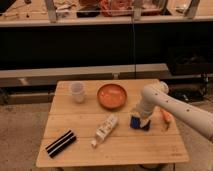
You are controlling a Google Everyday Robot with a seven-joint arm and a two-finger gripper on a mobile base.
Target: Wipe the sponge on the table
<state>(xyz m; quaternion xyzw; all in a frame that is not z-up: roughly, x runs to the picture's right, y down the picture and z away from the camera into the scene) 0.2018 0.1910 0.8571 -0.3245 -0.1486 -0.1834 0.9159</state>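
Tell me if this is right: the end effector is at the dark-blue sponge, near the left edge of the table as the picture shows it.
Not quite. The end effector is at the sponge, but near the right edge of the table, as the camera view shows.

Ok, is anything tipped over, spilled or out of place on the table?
The white bottle lies on its side, diagonal, midway across the table; no spill shows. The cup and orange bowl sit upright. The gripper is down at the sponge, right of the bottle.
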